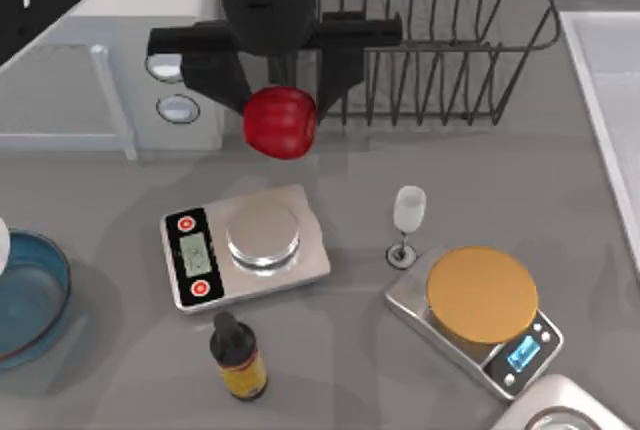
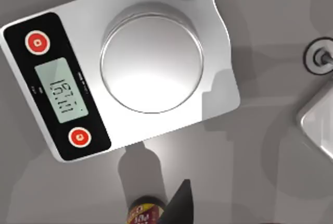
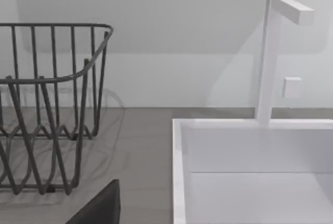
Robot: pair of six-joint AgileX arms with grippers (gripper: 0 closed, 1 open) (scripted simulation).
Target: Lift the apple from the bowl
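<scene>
The glossy red apple hangs high above the table, and my left gripper is shut on it with a dark finger on each side. The blue translucent bowl sits empty at the table's left edge, well apart from the apple. The left wrist view looks straight down on the steel-plate scale, with one dark fingertip at its border. Part of my right gripper shows in the right wrist view, facing the rack and the sink.
Below the apple stands the steel-plate scale, with a dark dropper bottle in front of it. A small glass and an orange-topped scale stand to the right. Wire dish rack at the back, sink far right.
</scene>
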